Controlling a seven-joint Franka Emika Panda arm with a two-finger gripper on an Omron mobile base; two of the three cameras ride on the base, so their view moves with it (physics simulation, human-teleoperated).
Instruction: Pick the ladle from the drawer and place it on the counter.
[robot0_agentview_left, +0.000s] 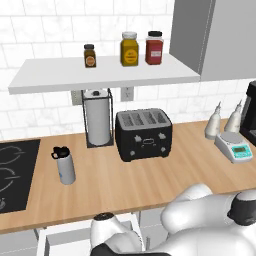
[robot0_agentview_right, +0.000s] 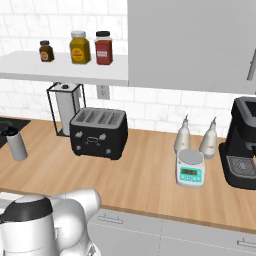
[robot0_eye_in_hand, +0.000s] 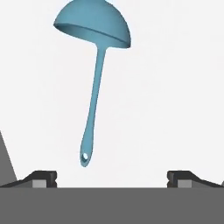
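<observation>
The light-blue ladle (robot0_eye_in_hand: 97, 87) lies on the white floor of the drawer (robot0_eye_in_hand: 175, 87). In the hand view its round bowl is at the top and its thin handle runs down, ending just above and left of the middle between my fingertips. My gripper (robot0_eye_in_hand: 112, 179) hovers over the handle end, open, its two dark fingertips (robot0_eye_in_hand: 43, 178) wide apart with nothing between them. In the left base view the arm bends down over the open drawer (robot0_agentview_left: 50, 234), below the front edge of the wood-grain counter (robot0_agentview_left: 125, 180).
On the counter (robot0_agentview_right: 140, 180) stand a black toaster (robot0_agentview_left: 143, 133), a paper-towel holder (robot0_agentview_left: 97, 122), a grey flask (robot0_agentview_left: 64, 165), a small scale (robot0_agentview_left: 233, 146), two spray bottles (robot0_agentview_right: 182, 135) and a coffee machine (robot0_agentview_right: 242, 150). A black cooktop (robot0_agentview_left: 15, 172) is at the left. Three jars sit on the shelf (robot0_agentview_left: 100, 75).
</observation>
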